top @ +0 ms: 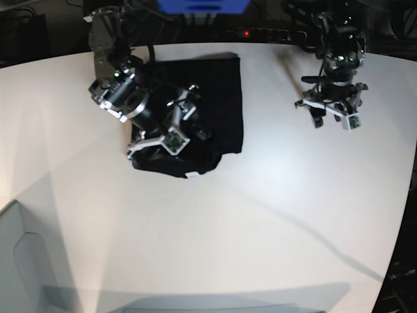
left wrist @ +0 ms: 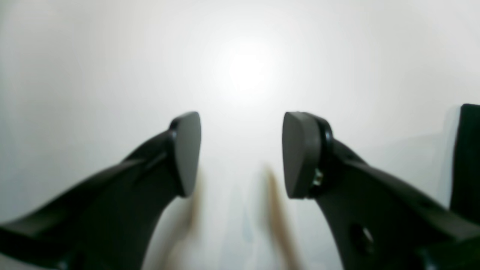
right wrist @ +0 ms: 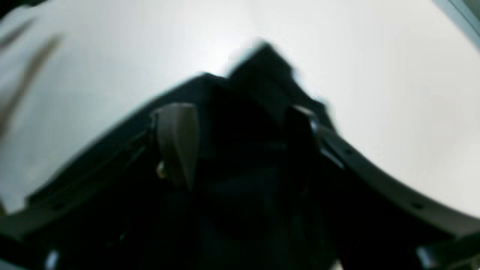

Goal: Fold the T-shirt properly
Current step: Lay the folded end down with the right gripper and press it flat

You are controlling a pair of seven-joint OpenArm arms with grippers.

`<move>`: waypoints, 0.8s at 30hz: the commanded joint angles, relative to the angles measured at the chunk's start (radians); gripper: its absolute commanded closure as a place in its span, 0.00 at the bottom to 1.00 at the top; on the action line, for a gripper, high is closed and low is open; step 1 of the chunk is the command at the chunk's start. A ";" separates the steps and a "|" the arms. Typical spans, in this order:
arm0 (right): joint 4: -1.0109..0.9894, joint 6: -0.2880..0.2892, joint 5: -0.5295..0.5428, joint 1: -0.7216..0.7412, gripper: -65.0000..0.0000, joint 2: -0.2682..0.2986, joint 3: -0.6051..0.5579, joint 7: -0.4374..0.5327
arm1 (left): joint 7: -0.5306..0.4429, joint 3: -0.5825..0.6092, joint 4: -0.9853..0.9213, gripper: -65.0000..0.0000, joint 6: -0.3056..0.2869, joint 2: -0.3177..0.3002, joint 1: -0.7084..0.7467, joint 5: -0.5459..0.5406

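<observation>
Right wrist view showed my right gripper point(right wrist: 240, 142) high over the large plain black cloth T-shirt point(right wrist: 240, 210), its grey pads point(right wrist: 178, 140) spread apart with dark fabric filling the space beneath and between them. The picture was blurred, and I could not tell whether any fold of cloth was caught against a pad or simply lay under the parted jaws. From the base view that gripper point(top: 186, 120) sat over the near part of the shirt point(top: 221, 98), which lay on the white tabletop point(top: 260, 228) as a compact, roughly rectangular bundle; its near edge bulged unevenly, and a small white tag point(top: 193, 175) peeked out there, just beyond my fingertips.

My left gripper point(left wrist: 242, 153) hung unclenched and empty over bare table, pads point(left wrist: 187, 150) well apart with nothing between them; only a dark sliver showed at the right edge of its view, which I could not identify. In the base view it point(top: 332, 111) stood well away from the shirt.

I judged the folding to be far along, at the stage of laying down or tidying a final fold. The next move seemed to call for gripping the cloth again with the right gripper, then checking whether the lumpy near edge needed smoothing.
</observation>
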 commanded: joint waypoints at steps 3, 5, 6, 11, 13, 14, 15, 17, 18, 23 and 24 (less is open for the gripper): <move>0.013 0.006 0.017 0.015 0.42 0.000 0.022 0.029 | -0.018 0.001 0.021 0.48 -0.002 -0.008 -0.005 0.000; 0.009 0.006 0.014 0.029 0.42 0.008 0.024 0.026 | -0.018 0.002 0.019 0.48 -0.002 -0.008 -0.007 0.000; 0.004 0.006 0.014 0.029 0.42 0.018 0.024 0.024 | -0.018 0.002 0.019 0.48 -0.002 -0.008 -0.008 0.000; -0.006 0.006 0.016 0.029 0.42 0.028 0.020 0.023 | -0.018 0.004 0.019 0.48 -0.002 -0.007 -0.008 0.000; -0.016 0.006 0.016 0.027 0.42 0.028 0.019 0.023 | -0.018 0.004 0.021 0.48 -0.002 -0.007 -0.010 0.000; -0.023 0.006 0.016 0.027 0.43 0.028 0.019 0.023 | -0.018 0.004 0.021 0.48 -0.002 -0.007 -0.010 0.000; -0.031 0.006 0.014 0.027 0.43 0.028 0.019 0.023 | -0.018 0.004 0.021 0.48 -0.002 -0.007 -0.010 0.000; -0.048 0.006 0.016 0.026 0.43 0.028 0.019 0.023 | -0.018 0.004 0.021 0.48 -0.002 -0.007 -0.010 0.000; -0.049 0.006 0.016 0.026 0.44 0.028 0.019 0.023 | -0.018 0.004 0.021 0.48 -0.002 -0.007 -0.010 0.000; -0.049 0.006 0.014 0.009 0.73 0.026 0.020 0.023 | -0.018 0.004 0.019 0.48 -0.002 -0.005 -0.010 0.000; -0.049 0.006 0.014 0.007 0.82 0.026 0.019 0.023 | -0.018 0.004 0.019 0.48 -0.002 -0.005 -0.010 0.000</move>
